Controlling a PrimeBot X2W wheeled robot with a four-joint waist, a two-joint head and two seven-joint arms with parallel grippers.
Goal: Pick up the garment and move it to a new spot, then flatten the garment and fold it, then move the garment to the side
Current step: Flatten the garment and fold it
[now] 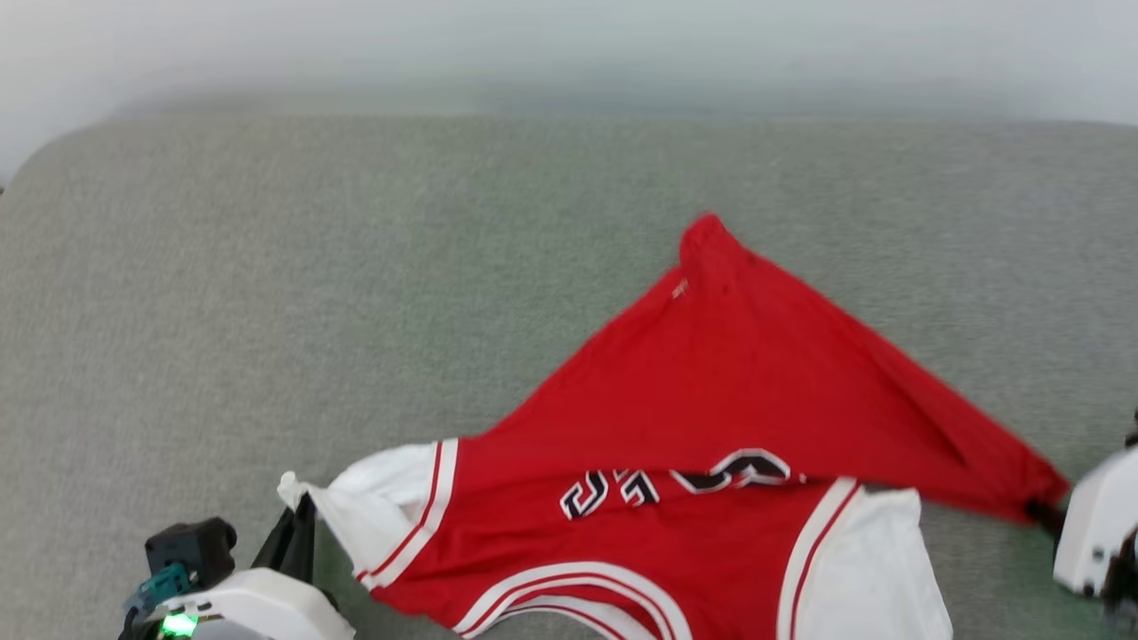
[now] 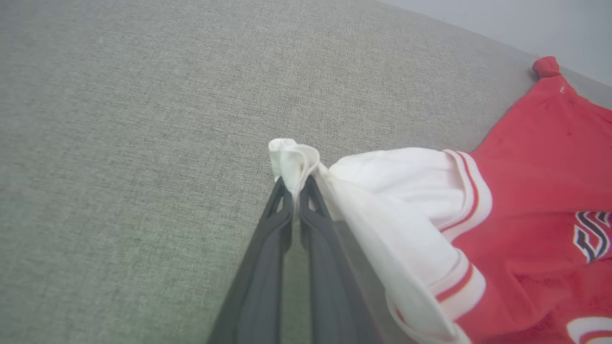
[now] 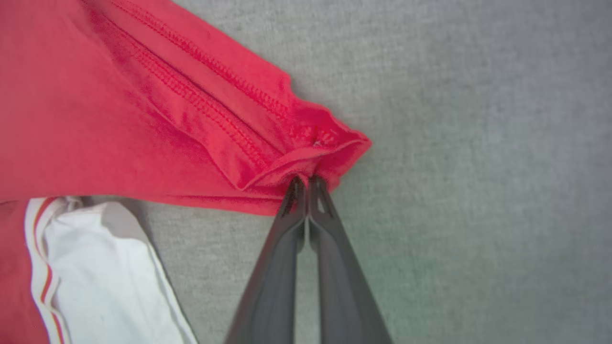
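Observation:
The garment [image 1: 711, 391], a bright red shirt with white sleeves and striped trim, lies stretched across the grey surface, its far corner peaked at the upper middle. My left gripper [image 1: 298, 520] at the lower left is shut on the tip of a white sleeve [image 2: 291, 160]; the fingers [image 2: 267, 267] pinch the cloth between them. At the right edge my right gripper [image 1: 1042, 514] is shut on a bunched red hem corner [image 3: 330, 148], pulled taut. The other white sleeve [image 3: 105, 282] lies flat beside it.
A grey-green fabric surface [image 1: 356, 267] spreads all round the garment, with open room to the left and far side. Its rounded far edge [image 1: 53, 147] meets a pale wall behind.

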